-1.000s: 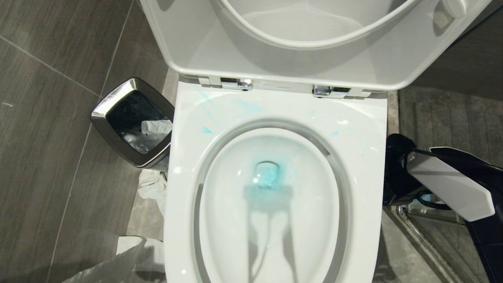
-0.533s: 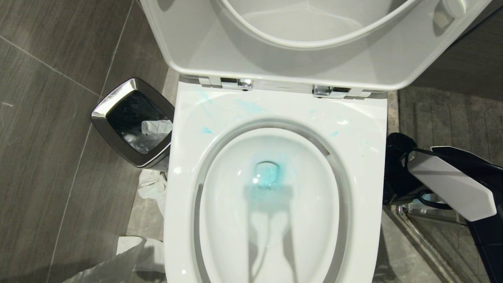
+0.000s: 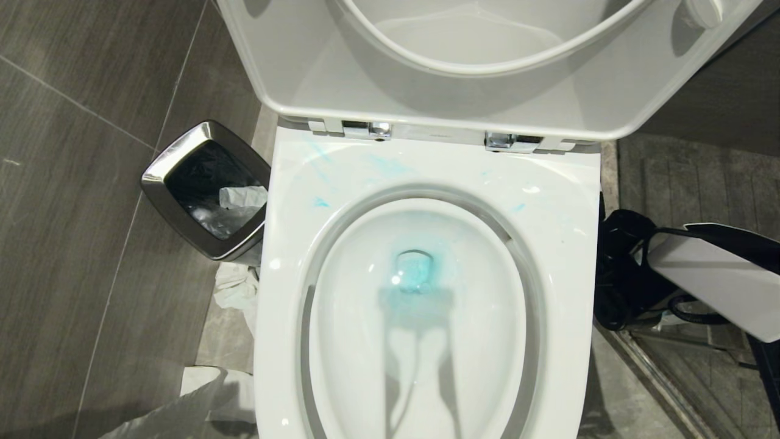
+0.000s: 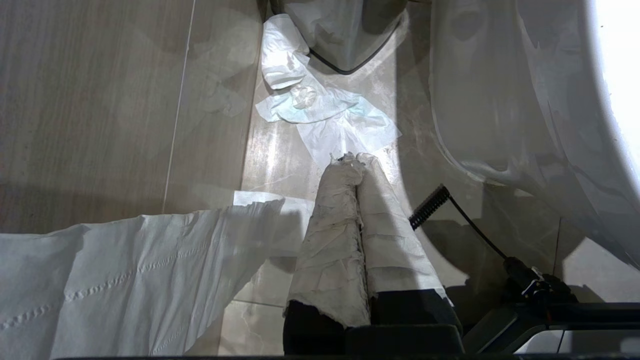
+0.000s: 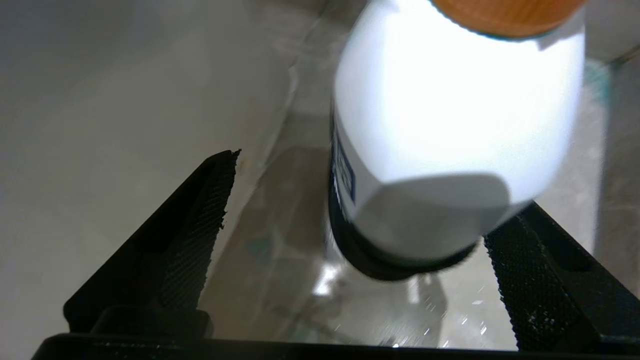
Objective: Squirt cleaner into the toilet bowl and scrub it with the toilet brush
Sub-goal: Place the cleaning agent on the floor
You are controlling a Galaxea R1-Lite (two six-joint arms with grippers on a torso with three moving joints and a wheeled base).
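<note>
The right gripper [image 5: 357, 240] stands with its two black fingers [image 5: 200, 225] spread wide, holding nothing. Only the right wrist view shows what lies between them: a white bottle [image 5: 450, 125] with an orange cap [image 5: 500, 12], a dark base and a blue-edged label. It stands apart from one finger; whether it touches the other cannot be told. Its long axis runs upright across the level fingers, cap end up.

In the head view the right arm [image 3: 713, 280], white shell over black, reaches in low beside the right edge of the toilet bowl [image 3: 567, 256], and the bottle is hidden there.

The cleaner [image 3: 415, 271] shows as a turquoise pool at the bottom of the basin, with thin smears along the bowl's back rim.

The left wrist view alone shows the left gripper [image 4: 357, 162], clenched, its fingers wrapped in white tissue and pointing down at the floor by crumpled paper [image 4: 325, 115].

A steel-rimmed bin [image 3: 207, 189] stands at the bowl's left back corner.
</note>
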